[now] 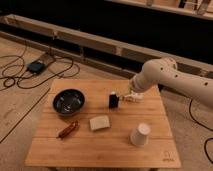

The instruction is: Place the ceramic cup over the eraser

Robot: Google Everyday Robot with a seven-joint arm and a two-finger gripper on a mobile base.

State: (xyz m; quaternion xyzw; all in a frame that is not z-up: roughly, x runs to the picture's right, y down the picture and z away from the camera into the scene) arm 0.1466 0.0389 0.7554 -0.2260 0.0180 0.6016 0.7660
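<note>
Camera view: wooden table (45, 150) is seen from its near edge, with the arm reached in over the right-hand edge. Gripper (129, 96) is held well above the far-right part of the top, near the eraser (114, 100). Contact cannot be confirmed, and it cannot be told how far the gripper is open or whether anything is gripped. Eraser is stood upright near the middle of the far half. Ceramic cup (140, 134) is set by the near right corner, well apart from gripper and eraser, so covering is judged not yet done. The cup would have to be fetched and brought over the eraser. The gripper's place near the eraser is judged alignment, not a cup grasp. Counted: one cup, one eraser, one dark bowl (68, 101) toward the far left corner, one beige block (100, 122) mid-table, one reddish-brown oblong item (68, 129) toward the near left corner, one gripper.
</note>
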